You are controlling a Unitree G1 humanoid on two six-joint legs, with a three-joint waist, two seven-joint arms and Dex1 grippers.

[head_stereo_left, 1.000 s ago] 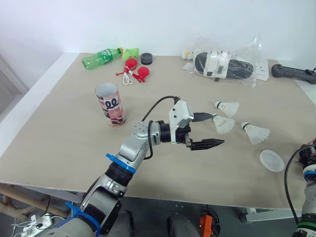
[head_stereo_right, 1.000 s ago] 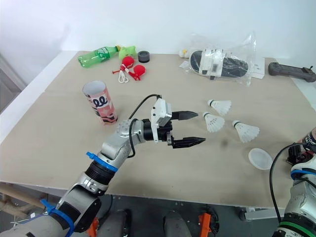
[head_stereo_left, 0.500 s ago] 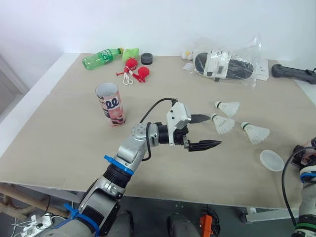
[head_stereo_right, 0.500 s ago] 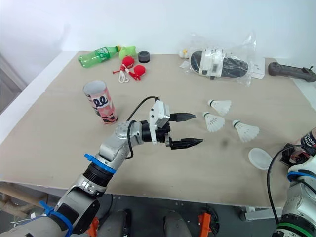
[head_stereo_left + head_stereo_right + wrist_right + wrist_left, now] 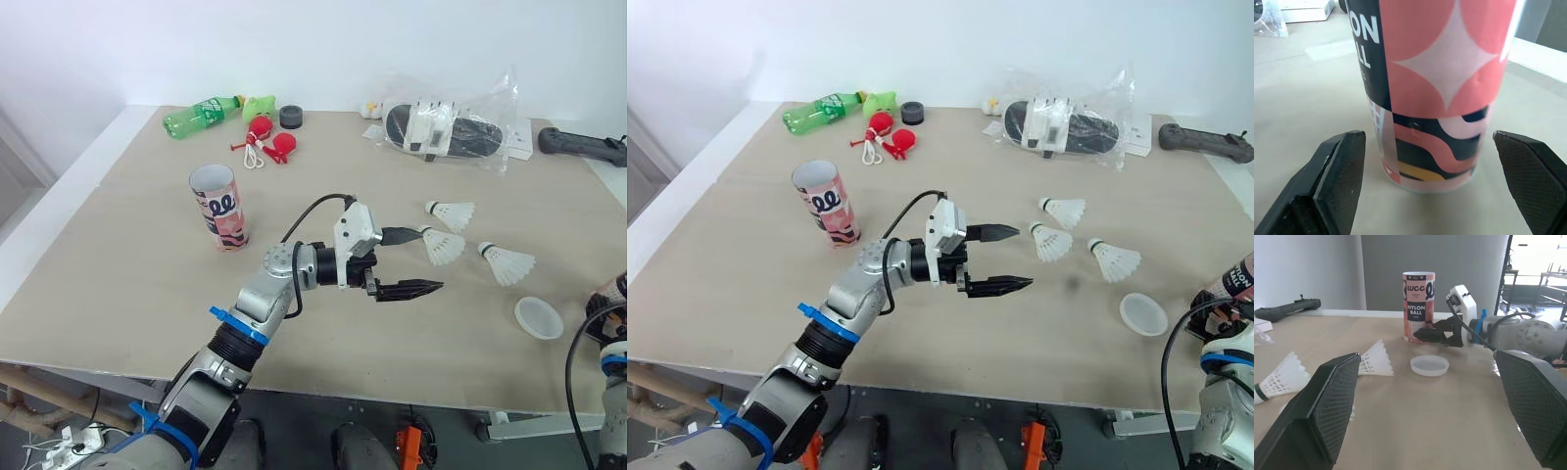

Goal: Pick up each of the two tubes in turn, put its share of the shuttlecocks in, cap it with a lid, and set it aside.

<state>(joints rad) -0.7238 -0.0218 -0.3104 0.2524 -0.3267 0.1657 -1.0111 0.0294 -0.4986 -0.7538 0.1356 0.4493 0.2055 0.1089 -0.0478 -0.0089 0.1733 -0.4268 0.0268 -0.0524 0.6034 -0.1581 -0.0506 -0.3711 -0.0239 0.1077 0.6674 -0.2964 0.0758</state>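
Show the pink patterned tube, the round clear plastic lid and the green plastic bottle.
Pink patterned tube [image 5: 223, 211]: left eye view, side wall.
Round clear plastic lid [image 5: 540, 318]: left eye view, centre.
Green plastic bottle [image 5: 199, 117]: left eye view, body.

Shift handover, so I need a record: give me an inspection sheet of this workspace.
Surface: beige tabletop.
Job's things: pink patterned cardboard tube upright on the left; second pink tube upright before the right end effector; three white plastic shuttlecocks and translucent round lid lying loose.
Clutter: green plastic bottle, red toy, black shoe in clear plastic bag, black controller, along the far edge.
End effectors: left end effector open, hovering near the shuttlecocks; right open, facing the second tube.
Cables: black cable looping over the left wrist.
Surroundings: white wall behind.
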